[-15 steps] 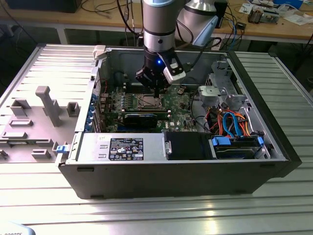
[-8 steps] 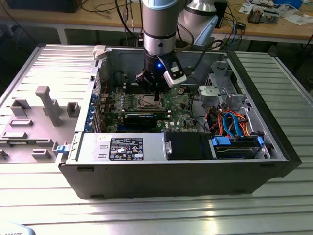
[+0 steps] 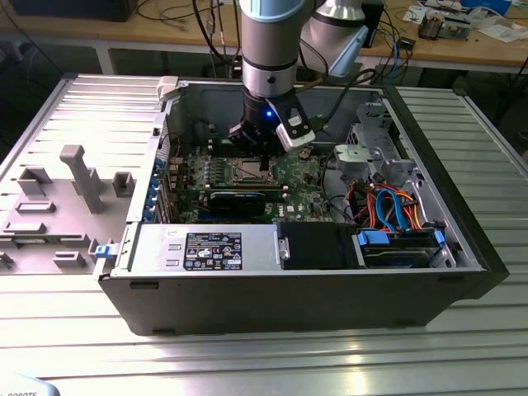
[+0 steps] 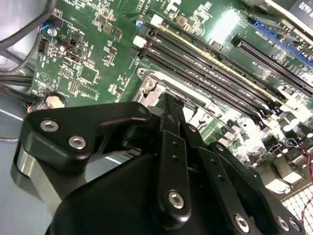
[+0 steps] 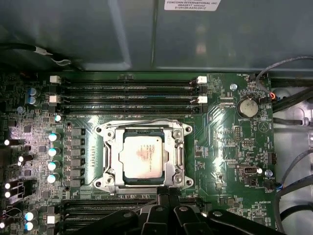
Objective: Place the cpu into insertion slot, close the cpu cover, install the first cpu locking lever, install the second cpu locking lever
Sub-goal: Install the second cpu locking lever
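Gripper [image 5: 166, 193] with fingers pinched narrow, nothing held, pressing at edge of cpu cover [image 5: 108, 152] lying shut over cpu [image 5: 142, 156], presumably for lever work.

We find the cpu [image 5: 142, 156] seated in the insertion slot [image 5: 177, 157], with the cpu cover [image 5: 110, 157] lying around it. Memory slots [image 5: 127, 95] run alongside the socket. The gripper [image 5: 164, 195] sits just beside the cover's edge, above the motherboard [image 5: 230, 147].
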You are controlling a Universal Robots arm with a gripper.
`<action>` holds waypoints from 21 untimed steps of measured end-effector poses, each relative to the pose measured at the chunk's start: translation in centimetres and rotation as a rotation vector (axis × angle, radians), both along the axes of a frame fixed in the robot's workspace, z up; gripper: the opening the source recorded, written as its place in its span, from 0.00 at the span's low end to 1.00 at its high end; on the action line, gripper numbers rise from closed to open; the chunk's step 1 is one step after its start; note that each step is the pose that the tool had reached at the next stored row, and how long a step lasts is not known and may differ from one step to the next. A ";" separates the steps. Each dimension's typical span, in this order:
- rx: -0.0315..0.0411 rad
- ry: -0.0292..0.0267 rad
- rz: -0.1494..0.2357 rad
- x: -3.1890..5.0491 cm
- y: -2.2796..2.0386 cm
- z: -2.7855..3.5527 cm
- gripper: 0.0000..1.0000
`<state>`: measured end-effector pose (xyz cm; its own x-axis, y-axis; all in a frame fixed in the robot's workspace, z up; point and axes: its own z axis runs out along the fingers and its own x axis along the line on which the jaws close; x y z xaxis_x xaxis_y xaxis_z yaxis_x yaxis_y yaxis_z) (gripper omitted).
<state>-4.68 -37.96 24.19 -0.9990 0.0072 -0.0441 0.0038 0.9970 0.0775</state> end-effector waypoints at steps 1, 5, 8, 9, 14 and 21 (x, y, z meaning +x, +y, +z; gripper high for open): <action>0.0002 0.0001 -0.001 -0.07 -0.01 0.02 0.11; 0.0005 0.0001 -0.002 -1.04 -0.11 0.03 0.11; 0.0005 0.0002 -0.001 -1.21 -0.64 0.02 0.11; 0.0005 0.0001 -0.001 -1.24 -0.84 0.02 0.11; 0.0004 0.0001 -0.001 -1.26 -0.94 0.02 0.11; 0.0004 0.0001 -0.001 -1.26 -0.95 0.01 0.11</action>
<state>-5.94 -38.91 24.20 -0.9990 0.0087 -0.0440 0.0053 0.9969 0.0779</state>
